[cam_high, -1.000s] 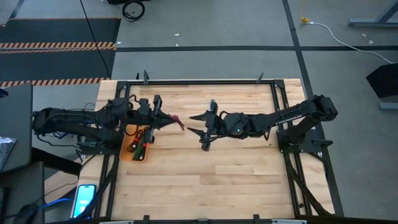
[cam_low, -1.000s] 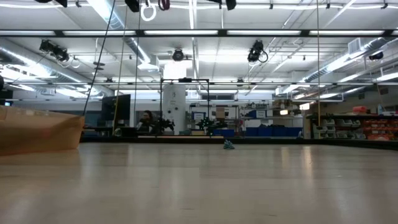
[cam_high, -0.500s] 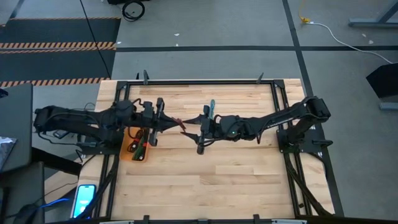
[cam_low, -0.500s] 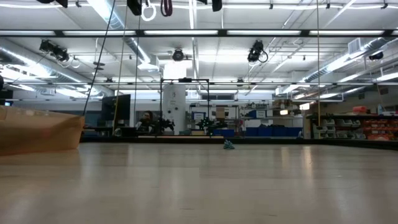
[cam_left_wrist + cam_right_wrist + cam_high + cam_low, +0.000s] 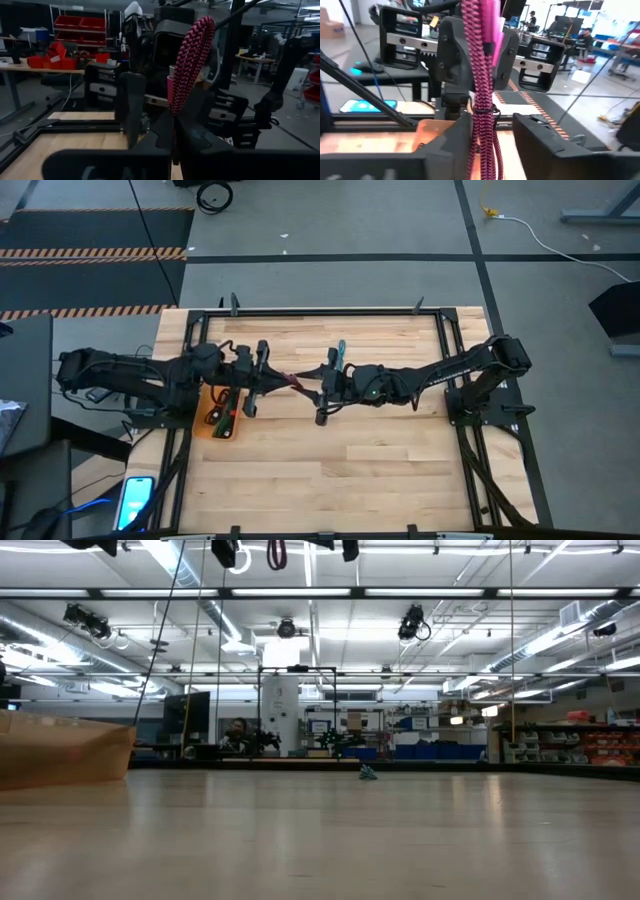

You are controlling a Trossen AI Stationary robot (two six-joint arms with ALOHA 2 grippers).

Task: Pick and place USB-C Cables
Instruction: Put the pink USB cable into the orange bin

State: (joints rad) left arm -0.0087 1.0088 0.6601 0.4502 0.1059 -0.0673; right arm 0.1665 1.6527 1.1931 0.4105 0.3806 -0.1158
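Note:
A maroon braided USB-C cable (image 5: 292,381), folded into a short bundle, is held above the table's middle; its looped end shows in the low view (image 5: 275,552). My left gripper (image 5: 272,376) is shut on it. My right gripper (image 5: 324,388) is open and faces the left one, its two fingers standing on either side of the cable (image 5: 479,75). Whether they touch it, I cannot tell. A teal cable (image 5: 340,352) lies flat on the table just beyond the right gripper. Several more bundled cables lie in an orange tray (image 5: 214,427) under the left arm. My left gripper pinches the maroon cable bundle around its middle between its two fingers. The fingers lie level and come from the table's left. The bundle is lifted clear of the table and sticks out past the fingertips, its looped end (image 5: 199,27) hanging down.
A black frame (image 5: 445,340) runs around the wooden table top. The near half of the table (image 5: 330,470) is bare wood. A phone (image 5: 135,498) lies on the table's near left corner. Both arms meet over the middle.
My left gripper has carried the maroon cable toward the table's right. My right gripper has moved toward the table's left to meet it. The cable now sits between the right gripper's open fingers.

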